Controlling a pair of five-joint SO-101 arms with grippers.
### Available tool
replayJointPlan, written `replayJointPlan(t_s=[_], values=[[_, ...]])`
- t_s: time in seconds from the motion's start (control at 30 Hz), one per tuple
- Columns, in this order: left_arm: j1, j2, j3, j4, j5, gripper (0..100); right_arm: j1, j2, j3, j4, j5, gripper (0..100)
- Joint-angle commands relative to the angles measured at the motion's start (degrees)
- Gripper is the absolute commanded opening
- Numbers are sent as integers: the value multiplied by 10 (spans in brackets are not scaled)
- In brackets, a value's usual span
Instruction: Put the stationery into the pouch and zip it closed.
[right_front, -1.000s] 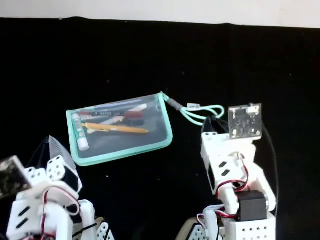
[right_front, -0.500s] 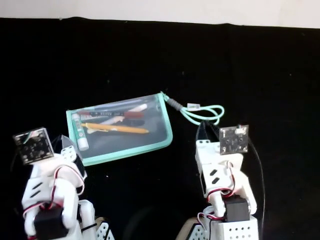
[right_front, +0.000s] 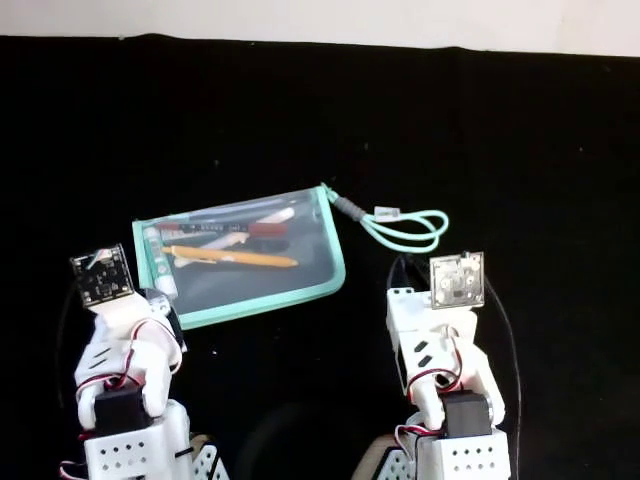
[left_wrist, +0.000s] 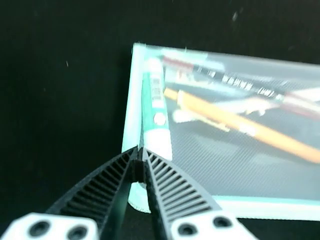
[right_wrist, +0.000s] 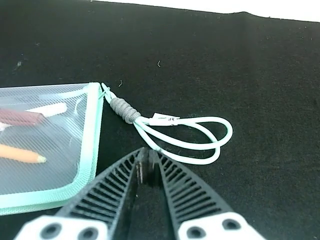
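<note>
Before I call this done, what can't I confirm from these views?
1. Whether the zip on the pouch is fully shut: too small in the high view, cut off by the picture's edge in the right wrist view.
2. Pouch corner by the glue stick: hidden behind the left gripper, left wrist view.
3. Orange pen tip: blurred, left wrist view.

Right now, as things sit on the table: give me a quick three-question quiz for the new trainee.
1. True or false: the orange pen lies inside the pouch.
2. Which thing is nearest the right pincer? A) glue stick B) cord loop C) orange pen
3. Fill in: the left pincer and the right pincer are both ____, holding nothing.
Key: 1 true; 2 B; 3 shut.
</note>
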Motion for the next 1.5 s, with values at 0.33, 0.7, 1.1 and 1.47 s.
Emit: replayJointPlan(t_s=[0.33,0.7,1.1,1.47], values=[[-3,0,25,12,-3,8,7,0,74,71,-4,7],[-13,2,25,140,-1,9,7,0,74,233,-4,7],[-18,1,25,142,-2,8,7,-6,74,315,-4,7],[-18,1,25,142,-2,8,7,-6,74,315,-4,7]])
